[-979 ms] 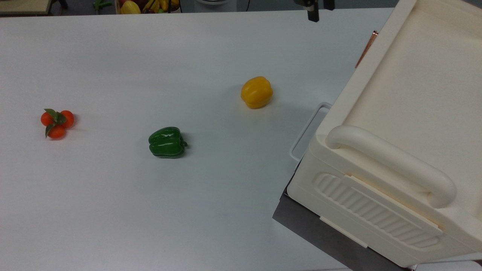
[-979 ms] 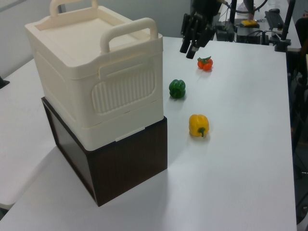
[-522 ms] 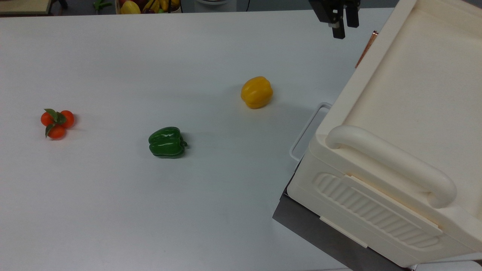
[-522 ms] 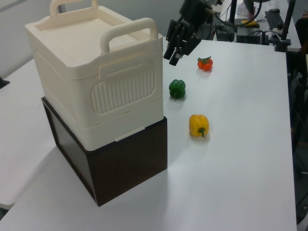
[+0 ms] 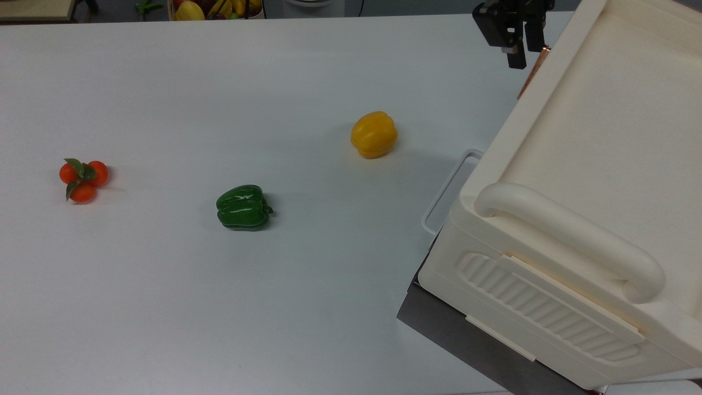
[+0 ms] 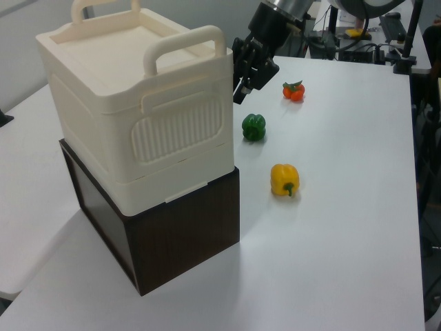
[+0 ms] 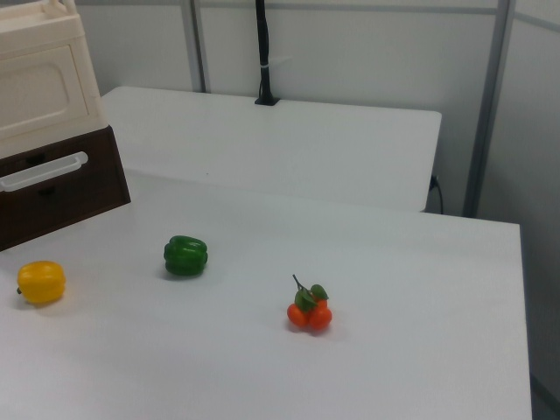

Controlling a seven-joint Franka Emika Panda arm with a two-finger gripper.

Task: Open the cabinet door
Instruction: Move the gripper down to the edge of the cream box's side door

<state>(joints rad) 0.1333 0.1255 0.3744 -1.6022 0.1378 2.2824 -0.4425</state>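
The cream cabinet [image 5: 598,137] stands on a dark brown base [image 6: 179,234] at the top view's right. Its cabinet door [image 7: 35,87], a cream panel with a recessed inset, lies flush with the front in the right view. The door's copper bar handle [image 5: 533,70] sticks out at the cabinet's far corner in the top view. My gripper [image 5: 524,57] hangs just left of that handle, apart from it, with its fingers open and nothing between them. In the left view my gripper [image 6: 240,91] is beside the cabinet's far right corner, at the height of its upper half.
On the white table lie a yellow pepper [image 5: 374,134], a green pepper [image 5: 243,207] and a cluster of small orange fruits [image 5: 83,179]. A white drawer handle [image 5: 447,189] juts from the dark base. A thick grab handle [image 5: 570,238] tops the cabinet.
My gripper has moved to the top view's right and lower, from over the table's far edge to right beside the copper handle. Nothing else has moved.
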